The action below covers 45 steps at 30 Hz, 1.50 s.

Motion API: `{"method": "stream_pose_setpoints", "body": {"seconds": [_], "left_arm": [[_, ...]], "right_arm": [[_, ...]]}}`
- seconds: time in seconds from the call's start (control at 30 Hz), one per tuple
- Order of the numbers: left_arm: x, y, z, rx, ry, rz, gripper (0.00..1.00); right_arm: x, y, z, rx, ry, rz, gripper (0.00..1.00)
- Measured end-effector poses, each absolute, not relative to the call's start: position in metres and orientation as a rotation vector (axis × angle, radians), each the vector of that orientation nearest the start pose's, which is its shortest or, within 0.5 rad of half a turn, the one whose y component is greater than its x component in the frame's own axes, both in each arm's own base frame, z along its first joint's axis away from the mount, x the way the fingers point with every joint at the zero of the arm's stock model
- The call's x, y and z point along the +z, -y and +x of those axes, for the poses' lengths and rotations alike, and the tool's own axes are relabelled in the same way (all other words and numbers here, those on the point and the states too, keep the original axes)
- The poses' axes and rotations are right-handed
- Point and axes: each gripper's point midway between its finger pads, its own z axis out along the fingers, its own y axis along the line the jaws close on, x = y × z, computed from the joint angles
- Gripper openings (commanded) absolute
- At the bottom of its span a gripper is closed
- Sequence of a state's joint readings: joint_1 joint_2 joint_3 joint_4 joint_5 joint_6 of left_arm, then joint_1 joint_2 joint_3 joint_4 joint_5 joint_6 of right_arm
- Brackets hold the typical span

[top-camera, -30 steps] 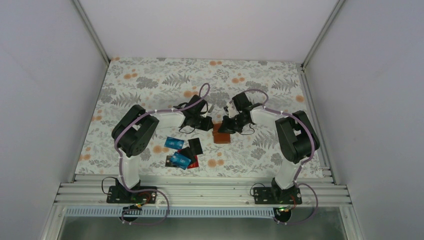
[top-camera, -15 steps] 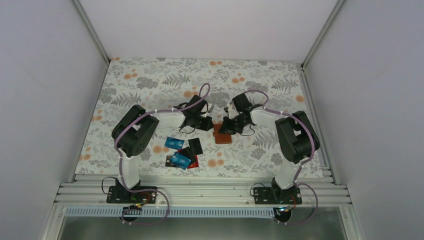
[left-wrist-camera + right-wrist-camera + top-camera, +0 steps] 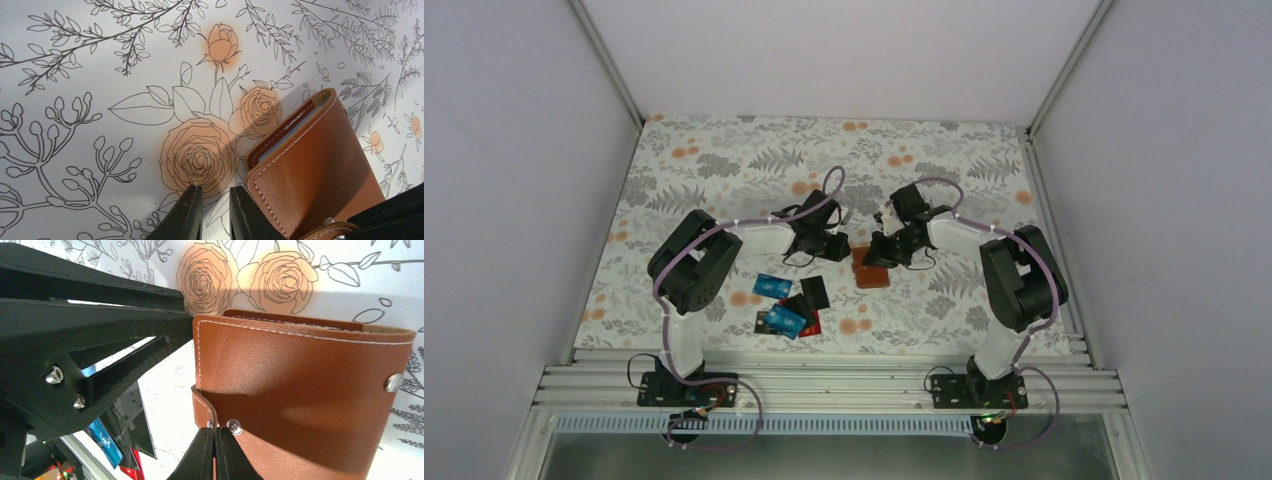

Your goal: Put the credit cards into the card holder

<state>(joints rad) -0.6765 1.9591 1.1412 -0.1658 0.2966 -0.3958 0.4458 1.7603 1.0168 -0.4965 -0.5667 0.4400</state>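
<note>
While the overhead camera looked down, the card holder (image 3: 873, 276) lay folded on the floral desk (image 3: 724, 170), roughly mid-desk, with both arms bent in over it. The left gripper (image 3: 838, 247) sat just off its left side and the right gripper (image 3: 876, 253) was down at its far end. Way too small from up there to read either one's fingers. The credit cards (image 3: 786, 305) were in a loose pile nearer the arm bases, left of the holder and apart from it: two blue, some black, a bit of red poking out.

On the left wrist cam, the left gripper (image 3: 214, 216) had its fingers nearly together, with just a thin slit between them, bare desk showing through and nothing held. One finger sat right against the corner of the card holder (image 3: 310, 170), and a pale strip of the inside showed along its edge.

On the right wrist cam, the right gripper (image 3: 215, 452) was pressed fully together, tips right at the strap (image 3: 202, 407) beside a snap stud (image 3: 234, 427). Honestly couldn't tell whether any leather was actually caught in there
</note>
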Motion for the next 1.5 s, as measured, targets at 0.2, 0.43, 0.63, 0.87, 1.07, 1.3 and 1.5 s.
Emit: {"method": "stream_pose_setpoints", "body": {"seconds": [0.2,0.43,0.63,0.87,1.07,1.3,1.5], "left_arm": [[0.023,0.329,0.331,-0.747,-2.644,0.493,0.17],[0.023,0.328,0.332,-0.739,-2.645,0.494,0.17],[0.023,0.324,0.333,-0.695,-2.656,0.492,0.17],[0.060,0.329,0.345,-0.692,-2.592,0.504,0.18],[0.094,0.350,0.355,-0.783,-2.500,0.559,0.18],[0.078,0.377,0.352,-0.875,-2.521,0.640,0.18],[0.049,0.384,0.336,-0.942,-2.597,0.696,0.18]], "right_arm": [[0.041,-0.236,0.287,0.942,-2.936,-0.142,0.04],[0.036,-0.233,0.286,0.930,-2.940,-0.135,0.05],[0.032,-0.231,0.286,0.953,-2.933,-0.131,0.04],[0.031,-0.231,0.286,0.998,-2.911,-0.133,0.04],[0.030,-0.231,0.286,1.028,-2.898,-0.139,0.05],[0.030,-0.230,0.287,1.032,-2.894,-0.143,0.04],[0.030,-0.230,0.287,1.032,-2.895,-0.140,0.05]]}}
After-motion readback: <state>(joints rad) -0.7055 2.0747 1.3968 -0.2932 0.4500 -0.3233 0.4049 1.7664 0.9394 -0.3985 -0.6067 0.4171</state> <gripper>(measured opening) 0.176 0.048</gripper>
